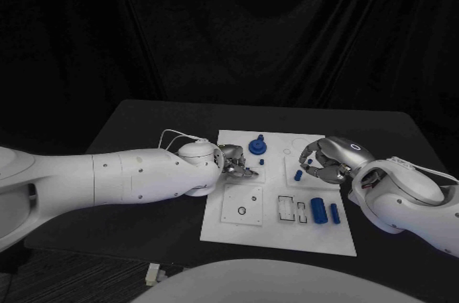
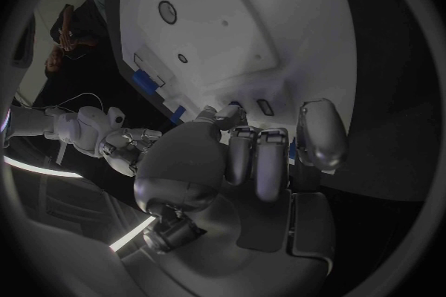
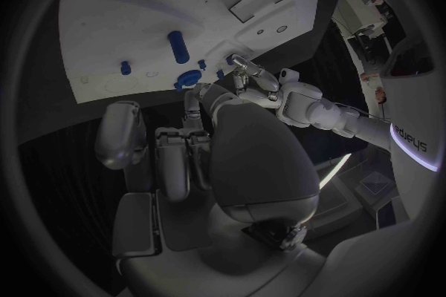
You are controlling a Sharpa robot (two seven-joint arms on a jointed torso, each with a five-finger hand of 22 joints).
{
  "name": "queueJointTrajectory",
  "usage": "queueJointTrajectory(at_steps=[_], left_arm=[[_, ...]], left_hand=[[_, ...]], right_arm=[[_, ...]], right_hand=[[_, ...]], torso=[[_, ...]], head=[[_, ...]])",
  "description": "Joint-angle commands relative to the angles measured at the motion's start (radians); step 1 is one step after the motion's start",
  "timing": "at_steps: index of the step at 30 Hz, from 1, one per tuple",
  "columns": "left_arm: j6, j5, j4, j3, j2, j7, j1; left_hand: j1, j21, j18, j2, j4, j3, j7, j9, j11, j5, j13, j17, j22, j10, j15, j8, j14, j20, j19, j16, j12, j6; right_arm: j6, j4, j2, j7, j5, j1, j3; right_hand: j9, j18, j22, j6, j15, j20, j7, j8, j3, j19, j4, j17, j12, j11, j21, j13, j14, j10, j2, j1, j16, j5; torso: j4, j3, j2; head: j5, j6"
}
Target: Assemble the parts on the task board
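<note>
The white task board (image 1: 277, 237) lies in the middle of the table. A round blue part with a peg (image 1: 257, 146) stands at its far edge, with a small blue piece (image 1: 262, 162) just nearer. My left hand (image 1: 237, 164) hovers beside that piece, fingers curled toward the board (image 2: 241, 7); a sliver of blue shows under the fingers (image 2: 270, 152), and I cannot tell if it is held. My right hand (image 1: 324, 160) is curled over the board's right side, above a short blue peg (image 1: 298, 176) (image 3: 178, 47), with nothing seen in it.
Two blue cylinders (image 1: 318, 211) (image 1: 335, 213) lie side by side near the board's front right, next to rectangular slots (image 1: 287, 209). An oval hole (image 1: 242, 211) sits in a raised plate at front left. Black table (image 1: 143, 124) surrounds the board.
</note>
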Motion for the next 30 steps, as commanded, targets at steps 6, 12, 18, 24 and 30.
queueJointTrajectory(at_steps=[6,12,18,24,30], left_arm=[[-0.126,0.005,0.062,0.002,-0.035,0.073,0.01],[-0.133,0.006,0.117,0.002,-0.078,0.093,0.062],[-0.022,0.044,0.18,0.002,-0.145,0.109,0.173],[0.235,0.194,0.17,0.002,-0.171,0.045,0.276],[0.487,0.308,0.056,0.002,-0.123,-0.032,0.332]], left_hand=[[-0.086,0.02,-0.014,-0.046,0.002,-0.084,0.002,0.108,-0.003,-0.082,0.173,0.244,0.16,0.065,-0.01,0.017,0.099,-0.004,0.011,0.013,0.02,0.026],[-0.105,0.033,-0.016,-0.07,0.002,-0.106,0.0,0.124,-0.005,-0.083,0.189,0.252,0.163,0.072,-0.012,0.067,0.102,-0.006,0.016,0.026,0.04,0.063],[-0.055,0.037,-0.018,-0.055,-0.006,-0.09,0.003,0.087,-0.003,-0.082,0.217,0.263,0.164,0.083,-0.01,-0.053,0.106,-0.006,0.014,0.041,0.076,-0.049],[0.145,0.06,-0.021,-0.006,-0.026,-0.026,0.055,-0.194,0.038,-0.076,0.26,0.263,0.168,0.101,0.021,-0.54,0.106,0.02,0.005,0.041,0.133,-0.281],[0.123,0.061,-0.019,0.018,-0.005,-0.048,0.083,-0.438,0.064,-0.08,0.261,0.263,0.165,0.102,0.046,-0.745,0.106,0.044,-0.008,0.041,0.134,-0.207]], right_arm=[[-0.012,0.006,-0.013,-0.007,-0.007,-0.002,0.001],[-0.018,0.012,-0.028,-0.008,-0.007,-0.001,0.001],[-0.041,0.022,-0.049,0.001,-0.009,0.014,0.001],[-0.083,0.04,-0.065,0.024,-0.019,0.039,0.001],[-0.12,0.051,-0.069,0.048,-0.027,0.055,0.001]], right_hand=[[0.002,0.017,0.142,0.005,0.006,-0.001,-0.001,0.006,0.006,-0.009,0.001,0.262,0.004,0.003,-0.004,0.263,0.104,0.108,0.003,0.01,0.001,0.004],[0.002,0.017,0.142,0.005,0.006,-0.001,-0.001,0.005,0.005,-0.009,0.002,0.261,0.004,0.003,-0.005,0.263,0.104,0.108,0.001,0.009,0.001,0.004],[0.002,0.016,0.143,0.005,0.007,-0.001,-0.001,0.006,0.002,-0.006,0.011,0.263,0.004,0.003,-0.003,0.263,0.105,0.108,-0.002,-0.008,0.003,-0.018],[0.004,0.012,0.15,0.006,0.006,-0.001,-0.003,0.007,-0.001,0.006,0.026,0.263,0.004,0.001,0.015,0.263,0.105,0.108,-0.002,-0.024,0.003,-0.055],[0.006,0.007,0.157,0.012,0.003,-0.004,-0.008,0.01,-0.006,0.019,0.043,0.263,0.004,-0.002,0.033,0.263,0.105,0.108,-0.002,-0.036,0.003,-0.088]], torso=[[0.0005,0.0003,0.0],[0.0003,-0.0001,0.0],[0.0001,-0.0007,-0.001],[-0.0005,0.0003,0.0],[-0.0006,0.0002,0.0]], head=[[-0.001,0.0],[-0.004,0.0],[-0.008,0.0],[-0.011,0.0],[-0.01,0.0]])
